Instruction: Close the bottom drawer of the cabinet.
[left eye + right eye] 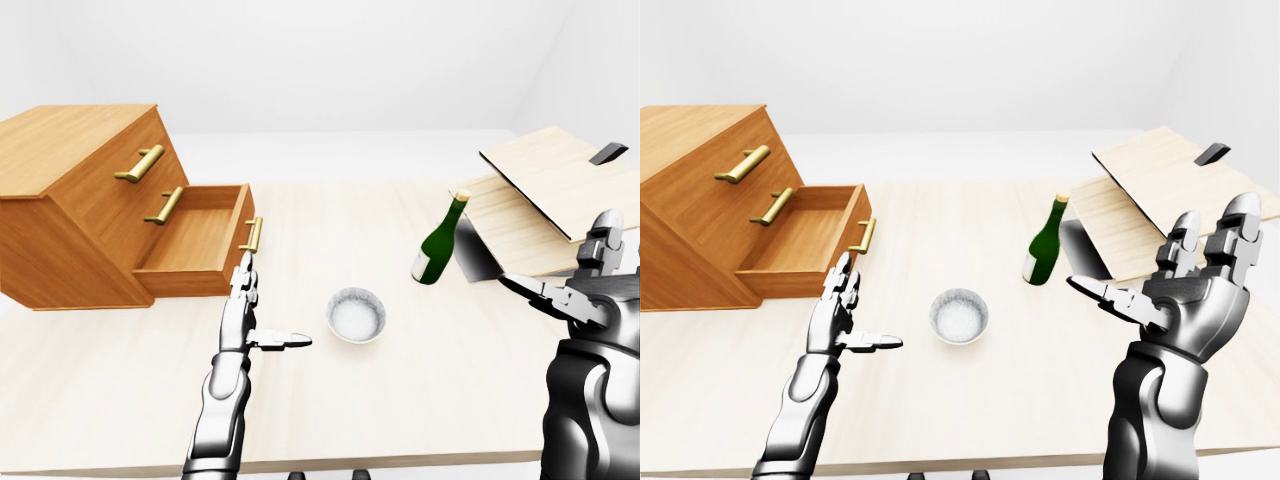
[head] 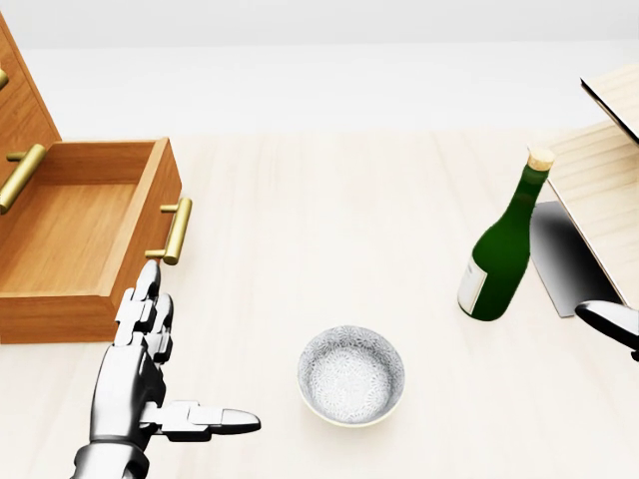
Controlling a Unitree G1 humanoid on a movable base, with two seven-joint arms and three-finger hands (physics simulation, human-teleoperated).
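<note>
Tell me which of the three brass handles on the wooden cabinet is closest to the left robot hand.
The lowest brass handle, on the pulled-out bottom drawer, just above the left robot hand; the other two sit higher on the cabinet face.

A broad pale wooden surface [image 1: 400,400] fills most of the room, its grain running away from its near edge. Beyond its far edge a plain white floor [image 1: 350,150] meets bare white walls [image 1: 330,60], a faint corner showing beyond the surface's right end. The light is even and soft, with no windows in sight.
</note>
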